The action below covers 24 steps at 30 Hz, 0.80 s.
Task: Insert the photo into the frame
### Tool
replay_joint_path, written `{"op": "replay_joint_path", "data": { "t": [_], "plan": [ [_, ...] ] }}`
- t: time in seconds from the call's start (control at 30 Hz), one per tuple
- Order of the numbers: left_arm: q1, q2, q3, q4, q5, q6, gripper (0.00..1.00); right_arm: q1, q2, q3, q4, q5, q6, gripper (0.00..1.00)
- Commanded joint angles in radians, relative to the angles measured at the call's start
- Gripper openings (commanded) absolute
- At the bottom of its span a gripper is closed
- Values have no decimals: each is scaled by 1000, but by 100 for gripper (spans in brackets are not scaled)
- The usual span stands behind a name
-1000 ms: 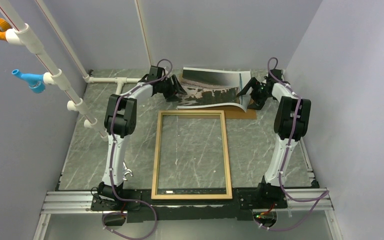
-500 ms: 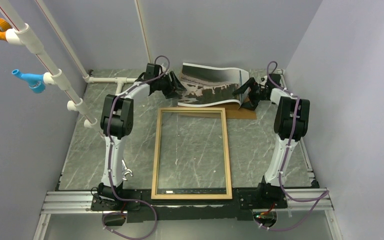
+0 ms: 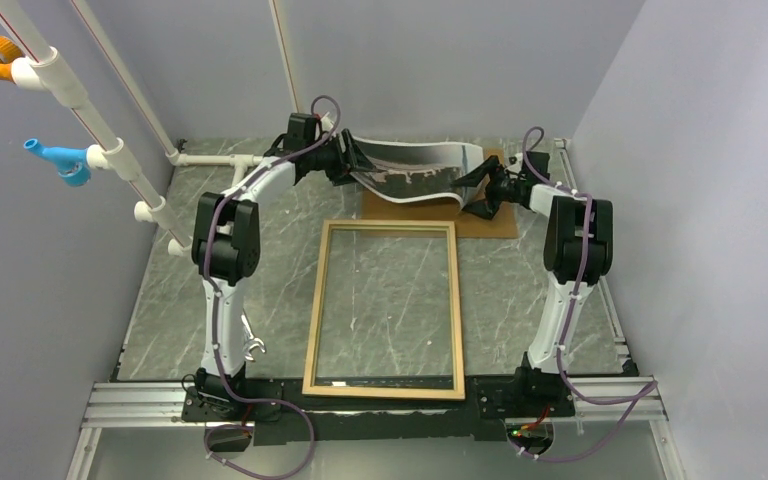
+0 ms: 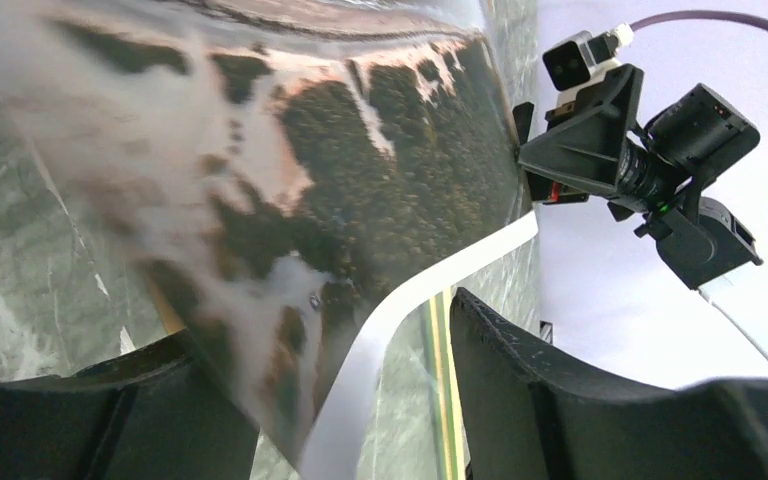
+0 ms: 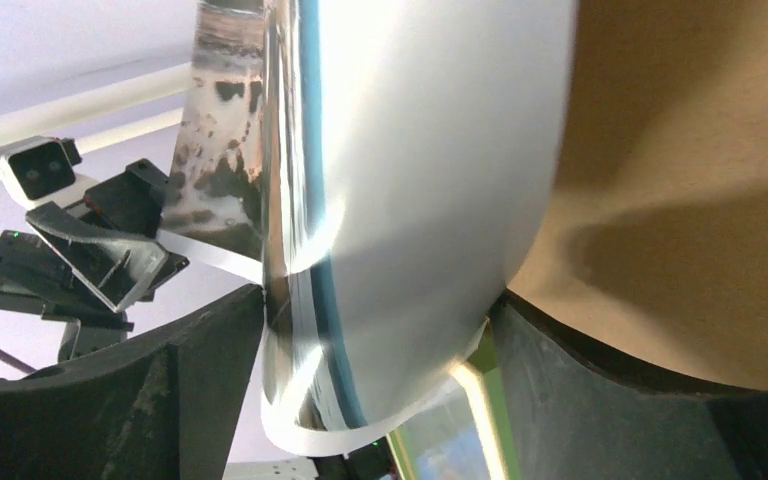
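Hanging between the two arms at the far end of the worktop (image 3: pixel 160 300), the photo (image 3: pixel 415 172) sags in a shallow curve, picture side up, over the brown backing board (image 3: pixel 495 222). The left pincer (image 3: pixel 352 165) is open at its left edge. The right pincer (image 3: pixel 477 187) is open around its right edge, by the blue stripe and white margin. The frame (image 3: pixel 384 386) lies flat on the nearer part of the worktop, tan face up, its far rail at the board's near edge.
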Motion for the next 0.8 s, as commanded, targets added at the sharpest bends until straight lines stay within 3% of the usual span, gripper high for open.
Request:
{"op": "replay_joint_path", "data": {
  "t": [0.0,0.2,0.47,0.57,0.77],
  "plan": [
    [-9,-84,-2,-32,11,77,67,10,-64,-13,118,-31,75,81],
    [-4,-102,-47,-41,-1,96,68,11,-52,-26,163,-44,114,60],
    [-1,-220,-183,-32,-14,104,62,32,-123,-84,110,-63,60,59],
    [-3,-283,-278,-29,6,116,48,40,-177,-140,72,-66,14,60],
    [-2,-419,-462,-84,-20,168,13,43,-297,-255,-53,-52,-118,62]
  ]
}}
